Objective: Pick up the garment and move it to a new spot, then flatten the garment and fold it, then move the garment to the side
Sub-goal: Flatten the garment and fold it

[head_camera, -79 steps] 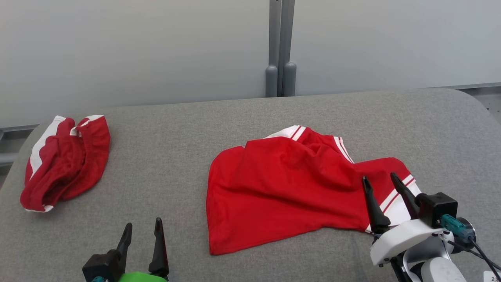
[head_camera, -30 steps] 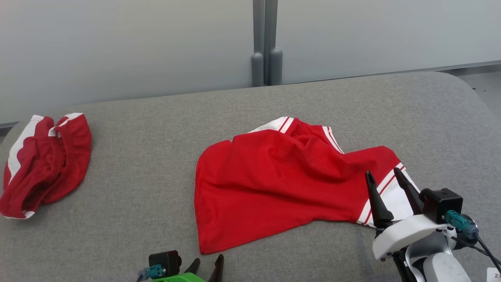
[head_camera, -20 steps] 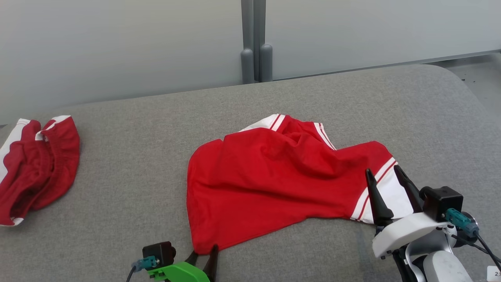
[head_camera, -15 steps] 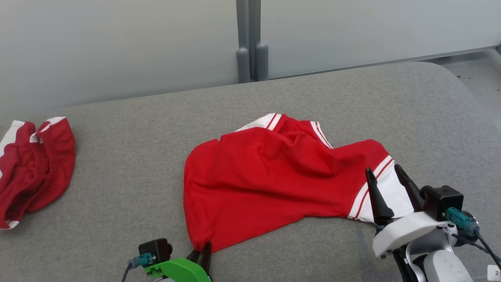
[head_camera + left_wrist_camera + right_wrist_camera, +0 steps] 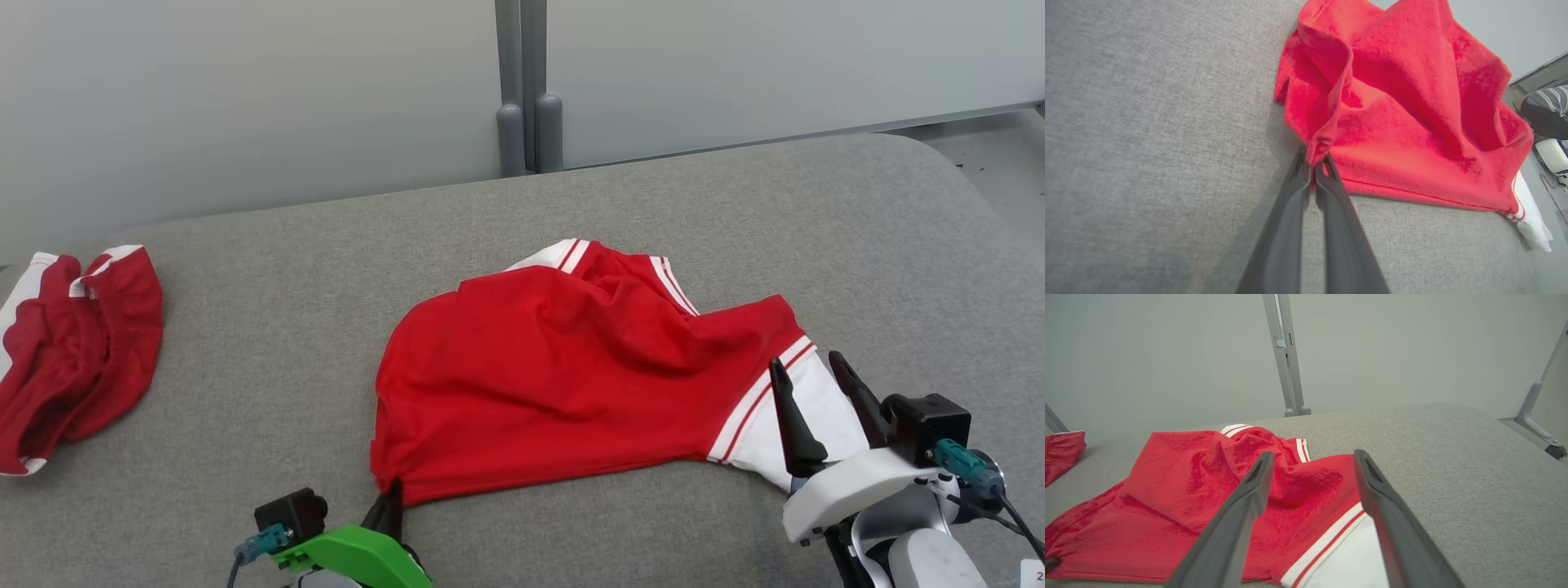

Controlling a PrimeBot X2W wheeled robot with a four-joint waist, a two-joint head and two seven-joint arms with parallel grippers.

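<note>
On the grey padded table (image 5: 735, 212), our red garment (image 5: 571, 384) sits roughly mid-surface. It's rumpled, with its white striped end over toward our right arm. Our left gripper (image 5: 1312, 163) is clamped tight on the garment's near-left corner, and you can see the cloth bunch into a little pucker right where the fingertips pinch it. Everything beyond that pinch looks like it lies on the table, so we'd say the lift hasn't really happened yet. Our right gripper (image 5: 804, 360) has its fingers spread wide apart, poised over the striped end and holding nothing. The tips don't touch the fabric.

Progress-wise, we reckon we're at the very start: one corner grabbed, that's it. Pretty much the whole list is left. We need to get a second grip (probably), pick it up, carry it to a new spot, smooth out those big folds across the middle, fold it, then slide it off to the side. Over at the far left edge there's another crumpled red-and-white bundle (image 5: 77, 343), well apart from ours, so it shouldn't get in the way.
</note>
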